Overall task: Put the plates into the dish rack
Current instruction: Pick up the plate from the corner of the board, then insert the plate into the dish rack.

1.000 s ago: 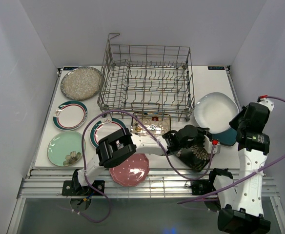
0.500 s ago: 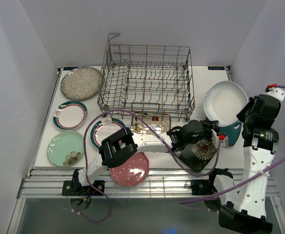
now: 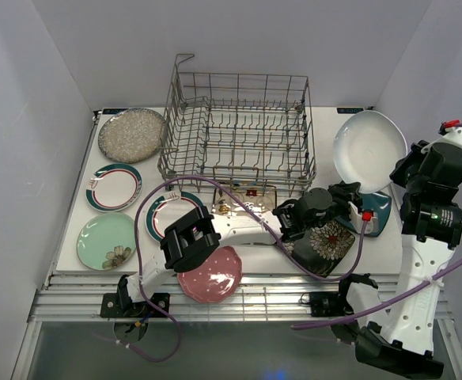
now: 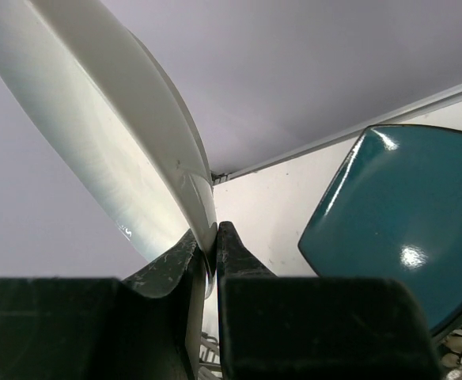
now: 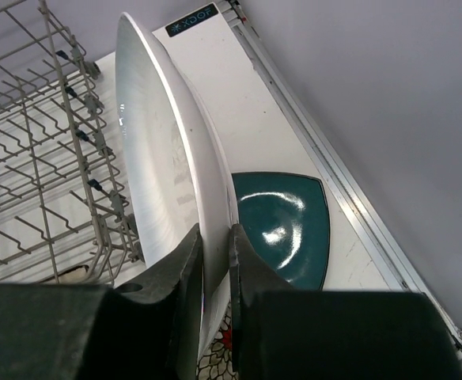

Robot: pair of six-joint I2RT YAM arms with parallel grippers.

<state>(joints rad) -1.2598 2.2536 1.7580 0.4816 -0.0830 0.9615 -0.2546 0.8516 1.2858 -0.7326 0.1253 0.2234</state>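
Note:
Both grippers pinch the rim of the white oval plate [image 3: 369, 149], which hangs tilted on edge above the table's right side. My left gripper [image 3: 351, 196] grips its lower left edge; in the left wrist view the left gripper [image 4: 210, 237] is shut on the white plate [image 4: 112, 134]. My right gripper [image 3: 398, 171] holds the right edge, and in the right wrist view the right gripper [image 5: 215, 233] clamps the white plate [image 5: 164, 150]. Below lie the teal plate [image 3: 378, 210] and black floral square plate [image 3: 327, 241]. The grey wire dish rack [image 3: 239, 131] stands at the back, with no plates in it.
A cream floral square plate [image 3: 247, 203] lies in front of the rack. On the left are a speckled silver plate [image 3: 132, 134], two rimmed white plates [image 3: 114, 187] [image 3: 170, 212] and a pale green plate [image 3: 106, 241]. A pink plate [image 3: 212, 275] lies at the near edge.
The white oval plate has risen off the teal plate and tipped up on edge, moving back and right. Both arms rose with it, uncovering more of the teal plate.

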